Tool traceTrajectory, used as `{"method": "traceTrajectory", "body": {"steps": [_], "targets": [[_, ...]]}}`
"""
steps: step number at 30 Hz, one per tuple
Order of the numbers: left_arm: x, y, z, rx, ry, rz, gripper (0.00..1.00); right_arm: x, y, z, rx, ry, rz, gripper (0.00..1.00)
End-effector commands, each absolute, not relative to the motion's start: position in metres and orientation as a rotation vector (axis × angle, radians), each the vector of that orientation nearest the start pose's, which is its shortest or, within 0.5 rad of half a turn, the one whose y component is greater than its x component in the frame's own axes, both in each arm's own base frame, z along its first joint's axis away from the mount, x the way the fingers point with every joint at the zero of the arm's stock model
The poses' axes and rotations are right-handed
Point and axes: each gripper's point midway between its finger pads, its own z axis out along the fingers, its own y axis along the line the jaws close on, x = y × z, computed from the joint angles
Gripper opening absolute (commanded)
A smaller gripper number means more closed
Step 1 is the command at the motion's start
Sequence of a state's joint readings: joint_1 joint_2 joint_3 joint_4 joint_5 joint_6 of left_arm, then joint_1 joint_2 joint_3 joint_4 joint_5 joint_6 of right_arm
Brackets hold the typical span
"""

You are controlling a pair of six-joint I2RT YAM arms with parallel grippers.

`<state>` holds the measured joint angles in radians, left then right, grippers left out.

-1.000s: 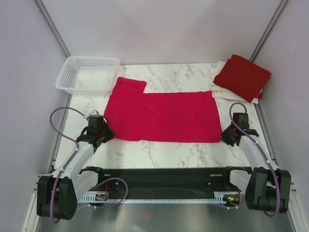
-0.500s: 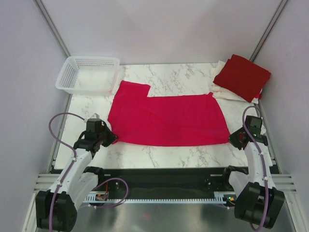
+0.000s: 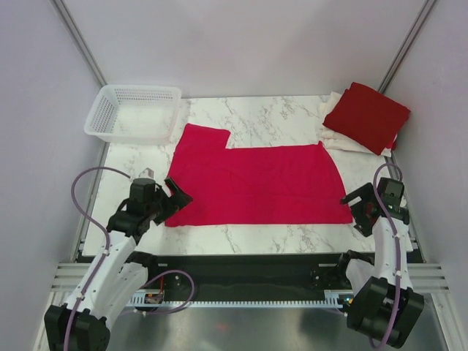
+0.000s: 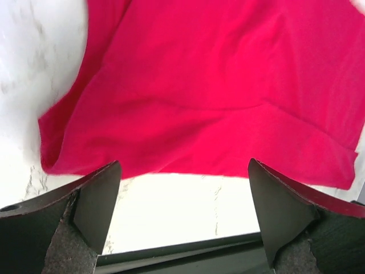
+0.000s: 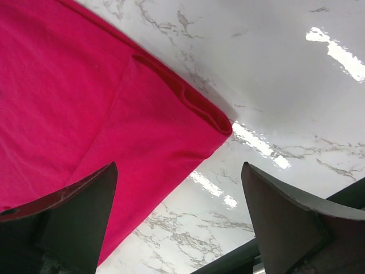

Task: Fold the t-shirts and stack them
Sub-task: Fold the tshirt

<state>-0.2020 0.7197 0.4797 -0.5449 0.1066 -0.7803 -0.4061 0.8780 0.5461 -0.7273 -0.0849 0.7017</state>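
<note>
Both sets of jaws, shut a second ago, now stand wide apart, and the crimson t-shirt (image 3: 256,183) lies a little nearer the arms and further right than before.

1. Left gripper (image 3: 175,199). Fingers (image 4: 94,200) spread, nothing between them. The tips sit at the shirt's near-left corner. In the wrist view, that corner lies slack on the table just beyond the fingertips.

2. Right gripper (image 3: 356,210). Fingers (image 5: 285,222) likewise spread and holding nothing, just beside the shirt's near-right corner. The wrist view shows a doubled hem edge there, flat on the stone.

3. Crimson t-shirt. Spread flat across the middle of the marble table (image 3: 270,113) and free of both grippers. One short sleeve points to the far left, and the long near edge runs roughly parallel to the table's near edge.

4. White mesh basket (image 3: 110,106). Far-left corner, upright, its bare mesh floor in view. The shirt's sleeve ends just beside its near-right corner; contact cannot be told.

5. Stack, far-right corner. The dark red t-shirt (image 3: 365,117), folded to a flat square, rests on top of the white folded t-shirts (image 3: 338,139), whose edges show at the left and near sides. The stack is well apart from the basket.
</note>
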Motion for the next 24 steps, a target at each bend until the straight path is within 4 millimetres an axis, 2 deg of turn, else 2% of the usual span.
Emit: {"method": "traceTrajectory", "body": {"steps": [1, 2, 3, 7, 8, 10, 11, 12, 13, 14, 15, 16, 17, 18, 19, 20, 21, 22, 24], "targets": [[0.244, -0.078, 0.151, -0.533, 2.185, -0.493, 1.00, 0.205, -0.033, 0.072, 1.297, 2.226, 0.285, 0.98], [0.257, -0.074, 0.172, -0.521, 2.144, -0.460, 1.00, 0.208, -0.035, 0.074, 1.284, 2.215, 0.289, 0.98], [0.267, -0.070, 0.175, -0.516, 2.151, -0.413, 1.00, 0.212, -0.033, 0.077, 1.258, 2.217, 0.311, 0.98], [0.329, -0.073, 0.197, -0.423, 2.167, -0.309, 1.00, 0.235, -0.027, 0.095, 1.117, 2.176, 0.410, 0.98], [0.358, -0.078, 0.199, -0.406, 2.188, -0.285, 1.00, 0.242, -0.027, 0.100, 1.085, 2.167, 0.424, 0.98], [0.393, -0.079, 0.202, -0.375, 2.187, -0.232, 1.00, 0.248, -0.023, 0.104, 1.033, 2.186, 0.434, 0.98], [0.418, -0.083, 0.227, -0.354, 2.134, -0.239, 1.00, 0.251, -0.022, 0.106, 1.010, 2.200, 0.433, 0.98], [0.441, -0.086, 0.197, -0.345, 2.206, -0.196, 0.98, 0.252, -0.018, 0.107, 0.982, 2.212, 0.437, 0.98], [0.455, -0.089, 0.194, -0.315, 2.217, -0.176, 0.98, 0.252, -0.017, 0.107, 0.967, 2.225, 0.435, 0.98], [0.478, -0.093, 0.215, -0.301, 2.168, -0.187, 0.97, 0.253, -0.013, 0.111, 0.944, 2.226, 0.454, 0.98], [0.494, -0.097, 0.182, -0.282, 2.234, -0.170, 0.97, 0.252, -0.009, 0.112, 0.922, 2.231, 0.461, 0.98], [0.512, -0.101, 0.197, -0.266, 2.198, -0.178, 0.96, 0.251, -0.007, 0.117, 0.904, 2.221, 0.467, 0.98], [0.523, -0.103, 0.189, -0.255, 2.211, -0.170, 0.95, 0.251, -0.005, 0.118, 0.892, 2.218, 0.472, 0.98], [0.534, -0.104, 0.160, -0.250, 2.263, -0.138, 0.94, 0.250, -0.002, 0.120, 0.875, 2.219, 0.478, 0.98], [0.539, -0.104, 0.150, -0.245, 2.291, -0.121, 0.94, 0.249, 0.000, 0.119, 0.866, 2.221, 0.483, 0.98], [0.555, -0.107, 0.161, -0.237, 2.262, -0.125, 0.93, 0.248, 0.001, 0.121, 0.850, 2.212, 0.485, 0.98], [0.562, -0.108, 0.156, -0.230, 2.272, -0.115, 0.93, 0.248, 0.006, 0.122, 0.829, 2.214, 0.507, 0.98], [0.578, -0.110, 0.143, -0.222, 2.280, -0.106, 0.92, 0.248, 0.009, 0.122, 0.817, 2.212, 0.518, 0.98], [0.585, -0.113, 0.128, -0.201, 2.314, -0.087, 0.91, 0.248, 0.013, 0.124, 0.789, 2.208, 0.545, 0.98]]}}
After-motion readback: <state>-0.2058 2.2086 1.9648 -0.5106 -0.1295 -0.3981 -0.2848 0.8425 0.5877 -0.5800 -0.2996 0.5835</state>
